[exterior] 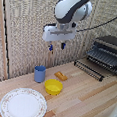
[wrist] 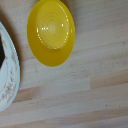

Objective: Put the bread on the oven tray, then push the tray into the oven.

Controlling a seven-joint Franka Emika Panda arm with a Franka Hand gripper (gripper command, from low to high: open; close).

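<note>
Wooden table [exterior: 86,99] holds one bread [exterior: 61,75], one cup [exterior: 40,74], one bowl [exterior: 53,86].

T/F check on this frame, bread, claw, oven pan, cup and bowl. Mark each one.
1. The bread lies on the wooden table. True.
2. The claw is holding the bread. False: it hangs empty, well above the table.
3. The oven pan sticks out of the front of the oven. True.
4. The blue cup stands inside the yellow bowl. False: the cup stands on the table beside the bowl, on the exterior view's left of it.
5. The yellow bowl has bread in it. False: the wrist view shows it empty.
6. A patterned plate sits near the bowl. True.
</note>
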